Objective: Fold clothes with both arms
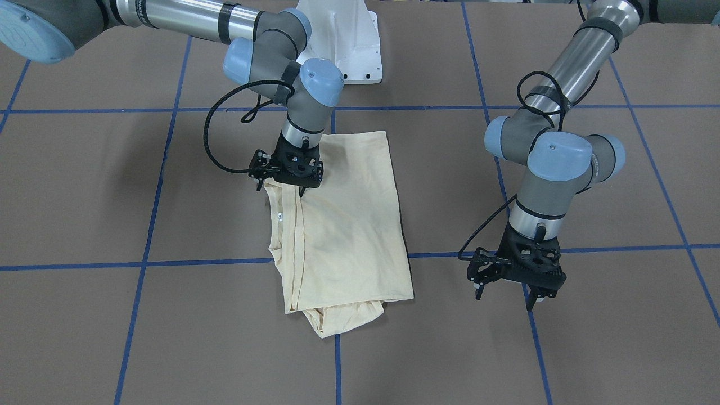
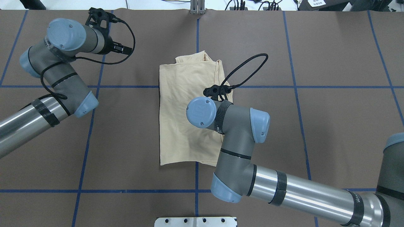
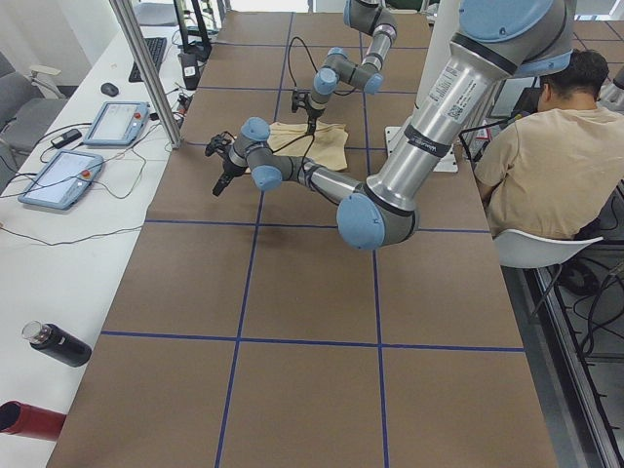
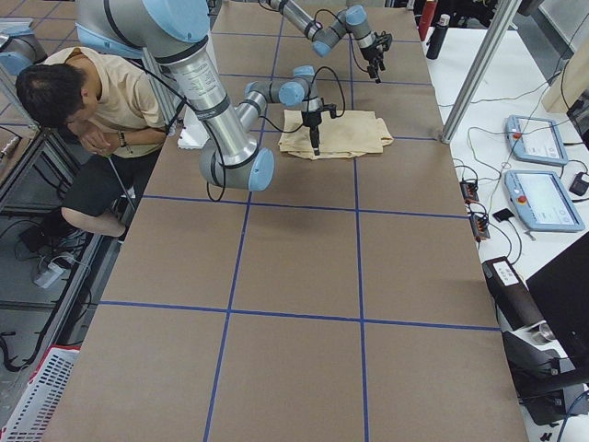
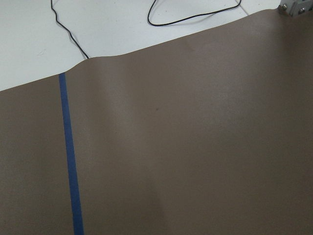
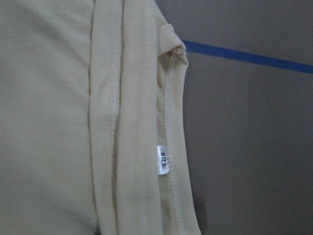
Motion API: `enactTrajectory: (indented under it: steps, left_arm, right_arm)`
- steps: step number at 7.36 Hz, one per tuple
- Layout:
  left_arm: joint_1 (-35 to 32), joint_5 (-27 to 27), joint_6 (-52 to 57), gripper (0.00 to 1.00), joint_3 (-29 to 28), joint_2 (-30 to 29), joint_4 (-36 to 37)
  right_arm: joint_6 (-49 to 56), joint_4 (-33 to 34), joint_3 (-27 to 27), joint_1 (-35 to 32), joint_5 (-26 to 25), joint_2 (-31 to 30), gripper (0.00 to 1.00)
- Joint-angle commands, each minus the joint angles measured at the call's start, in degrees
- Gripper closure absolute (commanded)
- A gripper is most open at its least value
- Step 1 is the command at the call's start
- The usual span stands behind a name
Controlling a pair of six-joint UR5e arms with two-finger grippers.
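The clothes are one pale cream-yellow shirt, lying flat and folded lengthwise on the brown table, with a bunched end at the far side. Its collar edge and white "SIZE" label fill the right wrist view. My right gripper points down at that collar-side edge, its tip at the fabric. Its fingers are open. My left gripper hovers over bare table, well clear of the shirt, with two tips wide apart and nothing between them.
The white pedestal base stands at the robot's side of the table. A seated person is beside it. Control tablets and bottles lie off the table's far edge. Blue tape lines cross the brown surface.
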State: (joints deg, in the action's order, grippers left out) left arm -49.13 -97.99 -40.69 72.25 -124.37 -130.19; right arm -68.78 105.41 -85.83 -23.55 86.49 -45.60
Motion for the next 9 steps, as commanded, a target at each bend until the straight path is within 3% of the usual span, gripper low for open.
enactTrajectory:
  steps: [1,3,6,8,9]
  left_arm:
    - [0.09,0.08,0.0,0.0,0.0,0.0,-0.06]
    - [0.26,0.08,0.0,0.0,0.0,0.0,0.02]
    - [0.35,-0.01,0.0,0.0,-0.09,0.0,0.02]
    - [0.35,-0.01,0.09,0.0,-0.09,0.0,0.02]
    - [0.35,-0.01,0.0,0.0,-0.09,0.09,-0.06]
  right_arm:
    - [4.59,3.46,-1.87,-1.66,0.0,-0.98,0.0]
    - [7.6,5.33,-8.11,-2.9,0.0,-6.06,0.0]
    - [7.88,4.54,-8.48,-3.51,-0.7,-11.08,0.0]
    - [10.5,4.45,-11.01,-5.97,-0.01,-9.79,0.0]
    - [9.82,3.93,-10.77,-6.5,0.17,-5.77,0.0]
